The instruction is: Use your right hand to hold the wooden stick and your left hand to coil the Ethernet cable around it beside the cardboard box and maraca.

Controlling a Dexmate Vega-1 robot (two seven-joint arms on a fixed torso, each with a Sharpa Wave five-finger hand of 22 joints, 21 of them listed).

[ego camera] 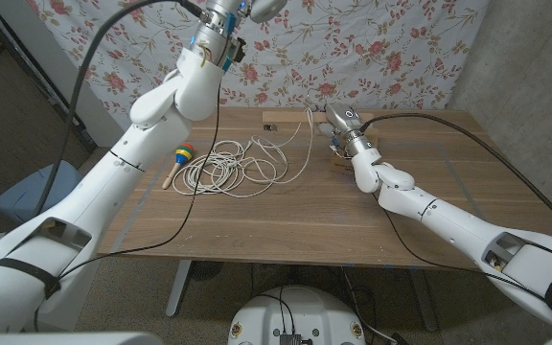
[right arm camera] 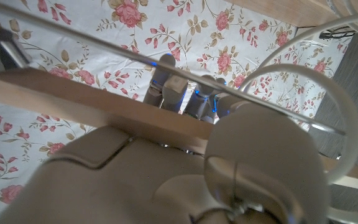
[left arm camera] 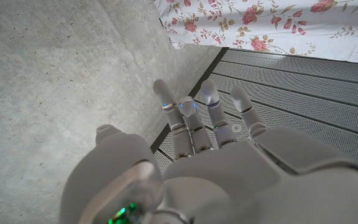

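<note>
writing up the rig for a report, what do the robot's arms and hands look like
Both arms are glossy white rounded shells with black bands near the shoulders and black cables trailing off. The left hand has pale grey fingers with small blue lights and a green light near the wrist. The right hand is grey-white too.

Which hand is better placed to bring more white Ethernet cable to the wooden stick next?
Left, probably, though it is raised high: the left hand is open, while the right hand grips the wooden stick beside the white Ethernet cable.

Left robot hand (ego camera: 220,19) (top edge) cropped
</note>
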